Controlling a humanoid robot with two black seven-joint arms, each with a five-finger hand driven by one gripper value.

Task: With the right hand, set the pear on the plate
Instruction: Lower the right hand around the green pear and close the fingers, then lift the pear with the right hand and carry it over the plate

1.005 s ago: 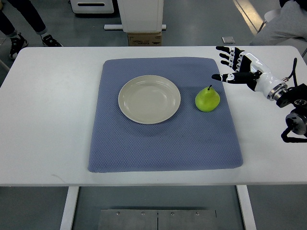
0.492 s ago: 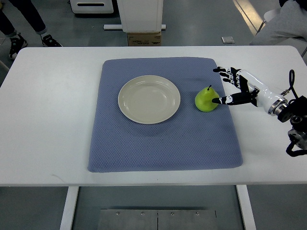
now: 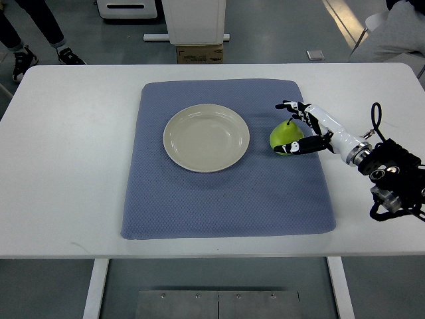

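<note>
While the plate [image 3: 206,138] waits to the picture's left, the pear [image 3: 286,137] sits on the blue mat [image 3: 226,193] w/ stem up and tipped slightly away from the robot. Right hand [image 3: 304,127] cups it from the right side, fingers still open on either side of it; no grip yet.

Looks like lab: bare grey floor [image 3: 279,40], white equipment base [image 3: 194,21], cardboard box [image 3: 199,53] far side of white table [image 3: 60,166].
</note>
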